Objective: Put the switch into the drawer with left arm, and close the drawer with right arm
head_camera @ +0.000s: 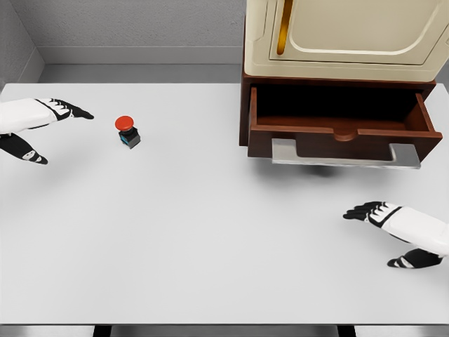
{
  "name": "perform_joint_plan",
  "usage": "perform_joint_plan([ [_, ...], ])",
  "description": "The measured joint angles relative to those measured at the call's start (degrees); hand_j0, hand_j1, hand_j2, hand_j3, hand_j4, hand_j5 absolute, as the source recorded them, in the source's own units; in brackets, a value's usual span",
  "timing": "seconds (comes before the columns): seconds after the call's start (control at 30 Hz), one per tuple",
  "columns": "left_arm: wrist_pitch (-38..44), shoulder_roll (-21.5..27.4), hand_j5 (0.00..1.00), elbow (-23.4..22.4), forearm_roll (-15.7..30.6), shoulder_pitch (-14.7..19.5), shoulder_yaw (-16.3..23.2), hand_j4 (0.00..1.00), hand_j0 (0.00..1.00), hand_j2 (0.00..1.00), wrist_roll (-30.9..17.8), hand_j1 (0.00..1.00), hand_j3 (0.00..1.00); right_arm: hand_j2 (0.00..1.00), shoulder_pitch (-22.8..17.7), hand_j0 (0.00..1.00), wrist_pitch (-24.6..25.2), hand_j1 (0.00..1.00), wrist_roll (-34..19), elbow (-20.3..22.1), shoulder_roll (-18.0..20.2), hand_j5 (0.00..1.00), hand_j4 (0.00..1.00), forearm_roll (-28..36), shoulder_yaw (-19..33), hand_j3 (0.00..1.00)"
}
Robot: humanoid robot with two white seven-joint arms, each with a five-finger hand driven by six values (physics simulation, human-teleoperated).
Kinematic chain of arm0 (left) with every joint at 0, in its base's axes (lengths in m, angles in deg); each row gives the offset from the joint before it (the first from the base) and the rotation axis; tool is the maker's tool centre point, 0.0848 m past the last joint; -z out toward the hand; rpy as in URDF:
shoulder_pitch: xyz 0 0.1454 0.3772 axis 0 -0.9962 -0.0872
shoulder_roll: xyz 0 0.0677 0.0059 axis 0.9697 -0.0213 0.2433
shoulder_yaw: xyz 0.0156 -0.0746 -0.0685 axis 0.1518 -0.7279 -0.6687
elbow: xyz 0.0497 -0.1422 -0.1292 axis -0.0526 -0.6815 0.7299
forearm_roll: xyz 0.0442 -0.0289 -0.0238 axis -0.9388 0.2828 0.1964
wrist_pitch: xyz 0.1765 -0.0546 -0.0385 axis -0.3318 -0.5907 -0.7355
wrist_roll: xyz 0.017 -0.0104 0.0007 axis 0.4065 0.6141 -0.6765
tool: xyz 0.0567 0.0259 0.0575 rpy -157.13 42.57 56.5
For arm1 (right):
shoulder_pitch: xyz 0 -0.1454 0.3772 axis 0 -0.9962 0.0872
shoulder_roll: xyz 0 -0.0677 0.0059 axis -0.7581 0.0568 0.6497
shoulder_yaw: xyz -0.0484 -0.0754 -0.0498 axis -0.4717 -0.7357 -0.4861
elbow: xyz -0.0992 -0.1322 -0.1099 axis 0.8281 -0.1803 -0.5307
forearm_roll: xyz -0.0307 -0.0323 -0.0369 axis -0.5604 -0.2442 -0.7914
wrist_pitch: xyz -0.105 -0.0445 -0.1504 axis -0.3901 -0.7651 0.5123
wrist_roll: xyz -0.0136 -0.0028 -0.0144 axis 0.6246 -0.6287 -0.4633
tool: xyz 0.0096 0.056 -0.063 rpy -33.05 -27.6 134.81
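Note:
The switch (128,131), a small dark box with a round red button on top, stands upright on the white table (196,232) at the left. My left hand (52,133) hovers just left of it, fingers spread, thumb low, holding nothing. The brown drawer (344,130) is pulled out of the cabinet at the upper right, with nothing showing inside it. My right hand (389,235) is low at the right edge, below the drawer front and well apart from it, fingers relaxed and holding nothing.
A cream cabinet door (351,35) with a brass handle sits above the drawer. A grey bar handle is fixed to the drawer front. Grey walls close the scene behind the table.

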Motion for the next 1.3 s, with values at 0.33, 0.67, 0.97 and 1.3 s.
perform_joint_plan([
  [0.33,0.05,-6.38,1.0,-4.77,-5.97,10.63,6.55,1.0,1.0,1.0,0.01,1.0,1.0,1.0,0.62,1.0,0.0,1.0,0.0,0.01,-0.53,1.0,1.0,0.25,0.58,1.0],
  [0.67,0.01,-16.95,1.0,-14.85,-16.43,15.47,9.26,1.0,1.0,1.0,0.0,1.0,1.0,1.0,0.62,1.0,0.0,1.0,0.0,-0.06,-1.07,1.0,1.0,0.61,4.55,1.0],
  [0.97,0.01,-20.91,0.96,-14.2,-19.6,15.47,10.11,0.96,0.96,0.96,0.0,0.96,0.96,0.46,0.35,0.46,-0.01,0.46,0.0,-0.06,-1.5,0.46,0.46,0.66,7.12,0.46],
  [1.3,0.01,-22.25,0.86,-14.07,-22.19,15.47,10.31,0.86,0.86,0.86,0.0,0.86,0.86,0.42,-0.62,0.42,-0.01,0.42,0.0,-0.02,-4.02,0.42,0.42,5.13,10.88,0.42],
])
